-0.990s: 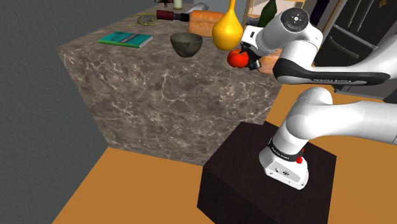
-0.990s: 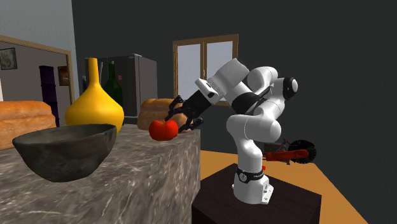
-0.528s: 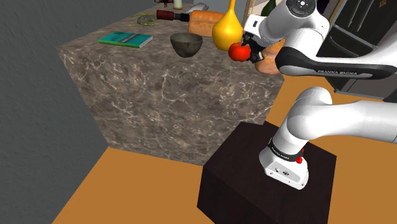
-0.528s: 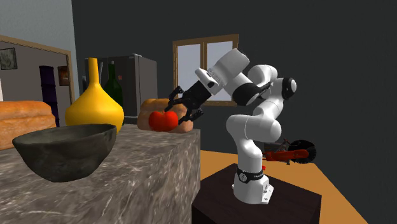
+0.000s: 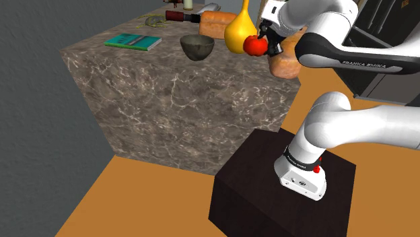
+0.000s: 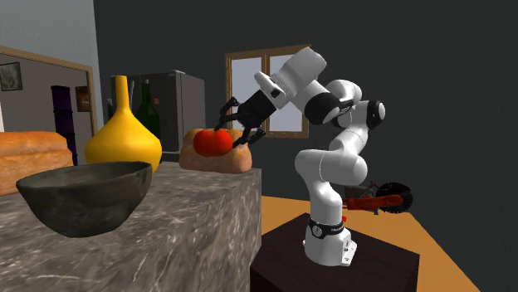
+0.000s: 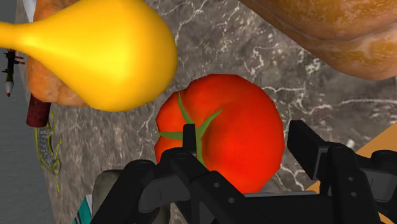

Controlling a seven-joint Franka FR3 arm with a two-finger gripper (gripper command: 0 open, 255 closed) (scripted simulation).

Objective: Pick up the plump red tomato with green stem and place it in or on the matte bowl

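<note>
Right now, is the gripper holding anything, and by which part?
Yes: the gripper holds the red tomato, its fingers clasping opposite sides of the body, green stem toward the hand.

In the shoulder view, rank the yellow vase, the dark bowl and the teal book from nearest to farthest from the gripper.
From the gripper, shut on the tomato:
1. the yellow vase, right beside it, on the shoulder view's left.
2. the dark bowl, further left, mid-way along the counter.
3. the teal book, near the counter's left corner.
</note>
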